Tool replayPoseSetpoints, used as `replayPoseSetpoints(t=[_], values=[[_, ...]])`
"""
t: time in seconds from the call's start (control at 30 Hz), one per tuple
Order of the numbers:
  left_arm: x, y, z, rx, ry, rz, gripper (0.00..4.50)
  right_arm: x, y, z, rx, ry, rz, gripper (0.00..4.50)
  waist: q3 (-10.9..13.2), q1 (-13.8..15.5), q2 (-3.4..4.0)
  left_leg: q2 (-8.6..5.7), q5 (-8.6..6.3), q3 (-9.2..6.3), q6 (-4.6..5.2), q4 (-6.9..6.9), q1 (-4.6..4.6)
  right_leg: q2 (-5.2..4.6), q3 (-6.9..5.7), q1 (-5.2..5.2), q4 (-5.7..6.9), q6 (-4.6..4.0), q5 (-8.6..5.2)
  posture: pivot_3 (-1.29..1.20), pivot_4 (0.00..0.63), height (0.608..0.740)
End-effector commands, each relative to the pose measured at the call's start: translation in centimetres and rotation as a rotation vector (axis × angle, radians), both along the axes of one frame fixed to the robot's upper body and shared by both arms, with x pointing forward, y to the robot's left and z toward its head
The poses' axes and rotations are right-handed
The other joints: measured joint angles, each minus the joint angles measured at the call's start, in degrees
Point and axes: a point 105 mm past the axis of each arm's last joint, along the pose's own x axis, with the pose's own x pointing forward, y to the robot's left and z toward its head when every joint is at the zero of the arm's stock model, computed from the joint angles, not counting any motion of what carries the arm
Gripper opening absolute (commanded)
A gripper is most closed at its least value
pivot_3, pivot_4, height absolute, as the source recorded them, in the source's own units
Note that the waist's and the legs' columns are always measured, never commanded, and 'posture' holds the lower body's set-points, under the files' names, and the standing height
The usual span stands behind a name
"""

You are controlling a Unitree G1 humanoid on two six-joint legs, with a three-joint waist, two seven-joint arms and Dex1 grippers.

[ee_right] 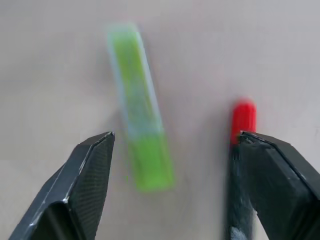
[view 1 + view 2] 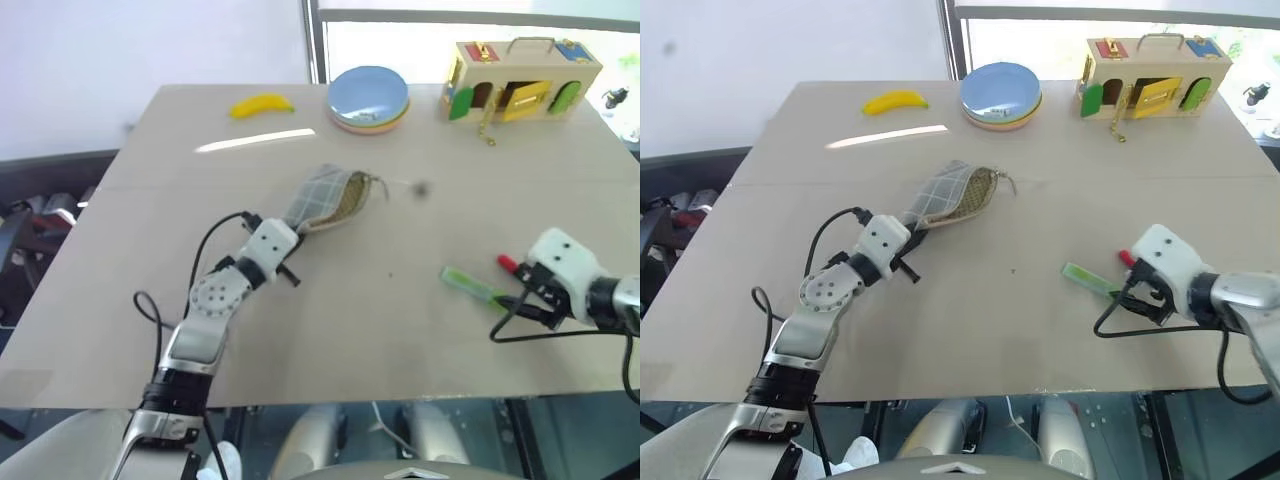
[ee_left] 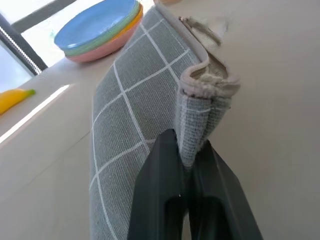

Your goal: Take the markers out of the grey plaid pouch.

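Pouch: grey plaid soft fabric pouch [image 3: 135, 110], tan speckled lining, pinched by left gripper [image 3: 189, 160].
Markers: translucent light-green stick [image 1: 140, 125], red-capped stick [image 1: 243, 118], between spread right gripper [image 1: 170, 165] fingers.

Head pair high and wide, wrist cameras in close.

You look down and forward from the head over the whole table [image 2: 330, 330]; both eyes share that scene, slightly offset. Your left wrist view sits right against the grey plaid pouch [image 3: 145, 100], looking along it toward the stacked plates [image 3: 97, 30], which the head views also show. Your right wrist view aims down close at the markers [image 1: 142, 110] on the tabletop.
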Motion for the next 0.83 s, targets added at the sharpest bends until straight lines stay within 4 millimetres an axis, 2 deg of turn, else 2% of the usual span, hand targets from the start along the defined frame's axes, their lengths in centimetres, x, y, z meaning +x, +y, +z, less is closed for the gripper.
replayPoseSetpoints(t=[0.03,0.07,0.2,0.3,0.37,0.5,0.6,0.73,0.83], values=[[-0.3,1.2,1.9,0.011,-0.120,0.037,1.61,-2.4,0.9,1.8,0.172,-0.102,0.071,4.02,0.00,0.48,-0.01,-0.01,0.00,-0.03,0.00,0.01,0.00,-0.01,-0.03,0.03,-0.01,0.00,0.00,0.00,0.150,0.740],[-0.2,1.8,2.0,0.011,-0.135,0.058,2.00,-3.0,0.9,1.9,0.224,-0.119,0.060,4.02,0.00,0.53,-0.01,-0.02,-0.01,-0.03,0.01,0.02,0.01,-0.02,-0.04,0.07,-0.03,0.00,0.00,0.00,0.150,0.740],[-1.2,4.0,1.8,-0.012,-0.129,0.092,2.00,-5.5,-0.5,0.1,0.253,-0.115,0.024,4.02,-0.03,0.81,0.03,-0.02,-0.01,0.01,0.01,0.06,0.10,-0.01,0.01,0.11,0.03,0.00,0.00,0.00,0.150,0.740],[-3.2,4.5,0.5,-0.057,-0.013,0.045,2.00,-7.2,-1.5,-1.1,0.316,-0.104,-0.023,4.02,-0.05,0.28,0.06,0.01,-0.01,0.06,0.01,-0.03,0.20,0.01,0.08,0.13,0.03,0.00,0.00,0.00,0.150,0.740],[-5.4,4.3,-1.1,-0.046,0.106,-0.015,2.00,-8.0,-2.4,-2.1,0.326,-0.096,-0.041,4.02,-0.05,-0.17,0.07,0.02,-0.01,0.11,0.01,-0.08,0.24,0.00,0.14,0.14,0.03,0.00,0.00,0.00,0.150,0.740],[-8.6,4.4,-3.2,-0.043,0.293,-0.085,2.00,-8.8,-3.7,-3.0,0.324,-0.106,-0.034,4.02,0.01,-0.20,0.15,0.04,-0.19,0.24,0.28,-0.16,0.55,-0.01,0.27,0.33,0.01,-0.01,-0.01,0.00,0.150,0.740],[-9.3,5.3,-3.7,-0.049,0.349,-0.062,2.00,-9.0,-4.4,-3.2,0.324,-0.099,-0.031,4.02,-0.03,-0.03,0.30,0.07,-0.28,0.26,0.33,-0.36,1.13,-0.05,0.25,0.90,-0.12,-0.01,-0.05,0.00,0.150,0.740],[-10.1,5.2,-3.2,-0.110,0.370,-0.075,2.00,-9.1,-5.7,-3.4,0.298,-0.091,-0.011,4.02,-0.03,-0.08,0.29,0.09,-0.25,0.22,0.38,-0.36,1.12,-0.04,0.19,0.93,-0.17,0.00,-0.05,0.00,0.150,0.740],[-10.9,5.2,-3.5,-0.070,0.363,-0.098,2.00,-8.9,-6.3,-3.5,0.304,-0.067,-0.021,4.02,-0.03,-0.09,0.29,0.09,-0.26,0.23,0.38,-0.37,1.06,-0.04,0.20,0.93,-0.23,0.00,-0.05,0.00,0.150,0.740]])
